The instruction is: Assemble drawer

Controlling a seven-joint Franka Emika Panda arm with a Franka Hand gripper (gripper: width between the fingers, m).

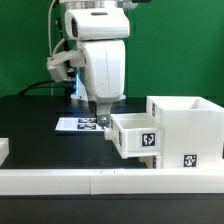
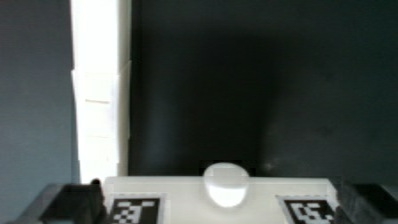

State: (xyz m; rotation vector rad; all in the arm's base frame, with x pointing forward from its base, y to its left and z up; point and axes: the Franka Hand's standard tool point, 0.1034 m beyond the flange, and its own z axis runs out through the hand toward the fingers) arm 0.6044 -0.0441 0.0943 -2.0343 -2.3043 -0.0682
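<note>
The large white housing (image 1: 188,128) stands at the exterior view's right, with tags on its side. A small white tray (image 1: 133,136) sits partly inside the housing, its tagged end sticking out toward the exterior view's left. My gripper (image 1: 102,122) hangs at that outer end of the tray. In the wrist view the tray's front (image 2: 178,192) shows two tags and a rounded knob (image 2: 222,183). My gripper (image 2: 222,208) is open there, with dark fingers (image 2: 71,203) wide apart on either side of the tray's front. Whether they touch it cannot be told. The second tray is not clearly seen.
The marker board (image 1: 76,124) lies on the black table behind the gripper. The low white border wall (image 1: 90,180) runs along the front and shows in the wrist view (image 2: 98,90). A white part (image 1: 3,150) is cut off at the exterior view's left edge.
</note>
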